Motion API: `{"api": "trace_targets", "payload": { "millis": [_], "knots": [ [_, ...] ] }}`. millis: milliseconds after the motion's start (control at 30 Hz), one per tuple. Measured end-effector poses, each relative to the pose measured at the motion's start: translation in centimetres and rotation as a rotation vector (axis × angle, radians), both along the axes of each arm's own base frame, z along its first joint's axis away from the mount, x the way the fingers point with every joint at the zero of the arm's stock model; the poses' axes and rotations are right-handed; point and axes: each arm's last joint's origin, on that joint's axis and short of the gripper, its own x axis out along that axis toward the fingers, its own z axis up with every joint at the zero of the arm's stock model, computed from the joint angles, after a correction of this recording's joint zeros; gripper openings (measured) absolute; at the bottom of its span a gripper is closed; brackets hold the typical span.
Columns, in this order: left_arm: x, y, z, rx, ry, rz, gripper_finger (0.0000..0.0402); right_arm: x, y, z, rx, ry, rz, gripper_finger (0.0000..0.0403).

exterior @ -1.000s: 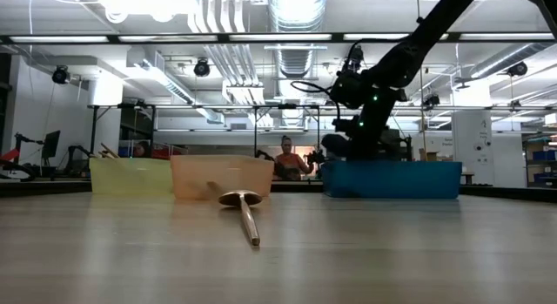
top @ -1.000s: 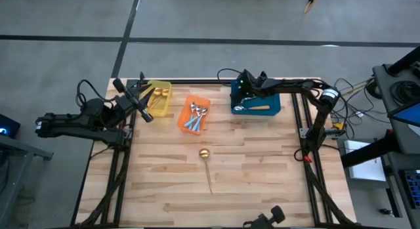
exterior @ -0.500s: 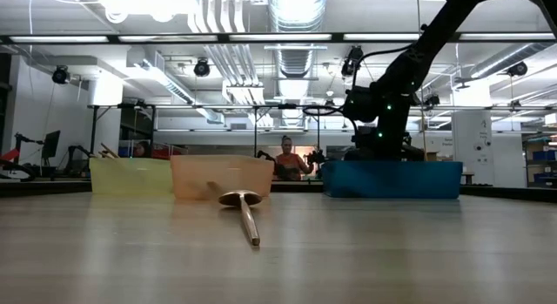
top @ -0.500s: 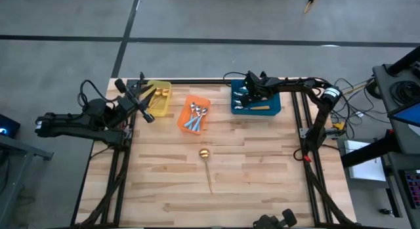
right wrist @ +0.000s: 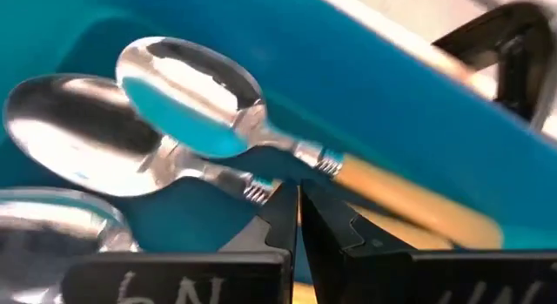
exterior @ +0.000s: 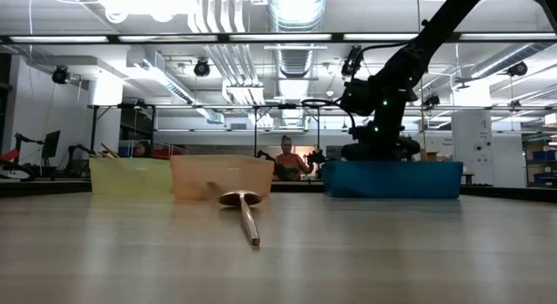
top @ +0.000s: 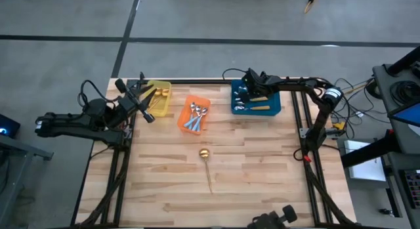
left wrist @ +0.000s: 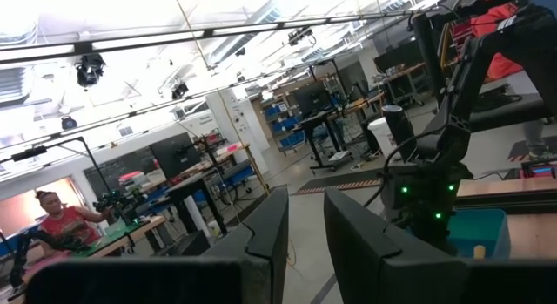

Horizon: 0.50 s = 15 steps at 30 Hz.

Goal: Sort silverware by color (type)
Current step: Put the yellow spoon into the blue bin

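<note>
So the silverware is mostly in bins already. One all-gold spoon (top: 206, 165) is lying out on the bare wood of the table (top: 249, 170), roughly mid-table, bowl toward the bins and handle pointing to the front edge. From table height that gold spoon (exterior: 244, 210) sits well in front of the bins, touching none of them.

The blue-handled spoons (top: 195, 116) are piled in the orange bin (top: 204, 102), the middle of the three. The yellow bin (top: 159, 102) on the left has two gold spoon bowls showing in its far end. The blue bin (top: 272, 108) on the right holds the orange-handled spoons (top: 256, 105); up close you can see two shiny bowls overlapping (right wrist: 165, 112) with their orange handles (right wrist: 409, 199) running off against the blue wall, and a third bowl at the edge.

The right gripper (top: 252, 86) is down inside the blue bin over those spoons, its fingers (right wrist: 283, 221) pinched together with only a hairline slit between them and nothing in them. They look just above the spoon necks.

The left gripper (top: 134, 92) is parked above the back left part of the table beside the yellow bin. Its fingers (left wrist: 265, 243) stand a narrow gap apart, with nothing between them that I can see.

There's a person (exterior: 286, 158) in a red top way back in the room.
</note>
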Motion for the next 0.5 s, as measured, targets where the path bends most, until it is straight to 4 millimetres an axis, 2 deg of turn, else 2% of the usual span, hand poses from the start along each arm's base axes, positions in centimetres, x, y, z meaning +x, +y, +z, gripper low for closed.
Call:
{"api": "trace_targets", "payload": {
  "millis": [200,500],
  "knots": [
    [0.0,0.0,0.0,0.0,0.0,0.0,0.0059,0.6,-0.8,-0.4,-0.074,-0.044,-0.006,0.0009],
    [0.0,0.0,0.0,0.0,0.0,0.001,0.0059,1.2,-1.0,-1.7,-0.071,-0.096,-0.008,0.0009]
  ]
}}
